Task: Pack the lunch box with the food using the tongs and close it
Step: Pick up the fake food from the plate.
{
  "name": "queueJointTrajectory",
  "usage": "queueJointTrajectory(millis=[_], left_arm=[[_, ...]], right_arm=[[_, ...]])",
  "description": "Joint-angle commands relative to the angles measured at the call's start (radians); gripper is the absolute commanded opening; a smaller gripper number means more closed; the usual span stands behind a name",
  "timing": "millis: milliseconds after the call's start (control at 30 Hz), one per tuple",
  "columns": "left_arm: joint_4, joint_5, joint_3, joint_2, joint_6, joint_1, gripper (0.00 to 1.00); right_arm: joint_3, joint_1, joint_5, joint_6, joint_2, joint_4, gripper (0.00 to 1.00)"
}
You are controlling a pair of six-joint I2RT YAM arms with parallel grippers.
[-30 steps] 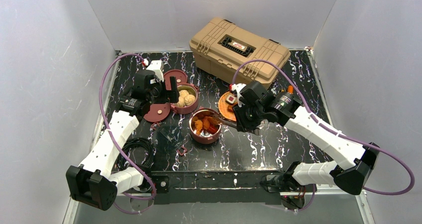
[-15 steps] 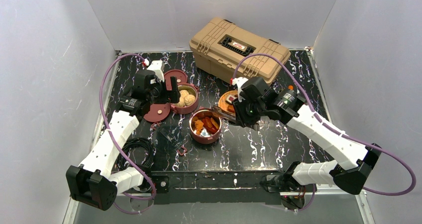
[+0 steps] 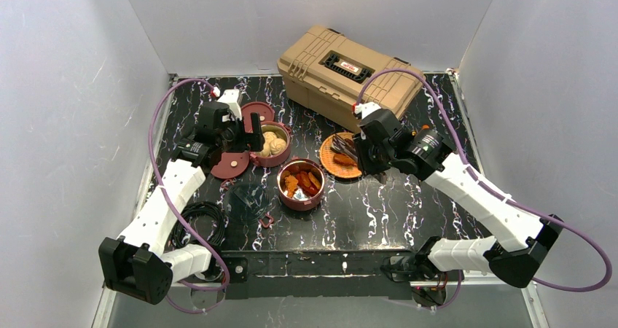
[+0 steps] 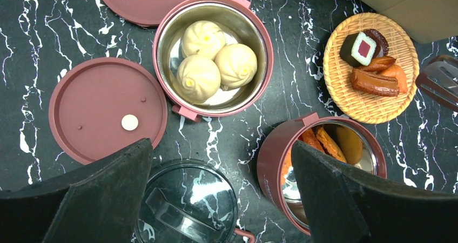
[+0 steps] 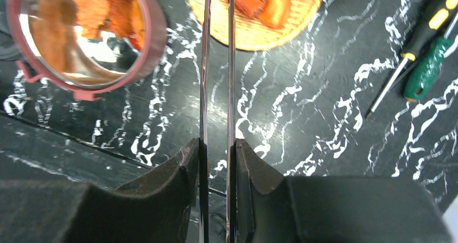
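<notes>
My right gripper was clamped on the tongs, whose arms ran up to the woven plate beside the bowl of orange chunks. My left gripper hung released near the bun bowl. Screwdrivers lay to the right. I couldn't read the toolbox's red label.

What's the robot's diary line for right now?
left jaws: open, empty | right jaws: shut on tongs | tongs tips: at woven plate | bun bowl, chunk bowl: uncovered
</notes>
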Motion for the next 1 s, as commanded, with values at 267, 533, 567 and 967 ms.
queueJointTrajectory(millis=[267,533,567,967], left_arm=[[-0.035,0.004,0.040,0.013,0.011,0.004,0.98],[-0.036,0.021,0.042,0.017,0.009,0.004,0.98],[-0.036,0.025,0.042,0.019,0.007,0.004,0.98],[-0.037,0.022,0.043,0.028,0.008,0.004,0.98]], right_arm=[[-0.068,-0.068,-0.046,-0.097,0.038,-0.036,0.47],[-0.052,-0.118,-0.033,-0.178,0.113,-0.046,0.48],[-0.051,-0.123,-0.046,-0.188,0.120,-0.042,0.48],[-0.066,-0.131,-0.166,-0.252,0.149,0.029,0.46]])
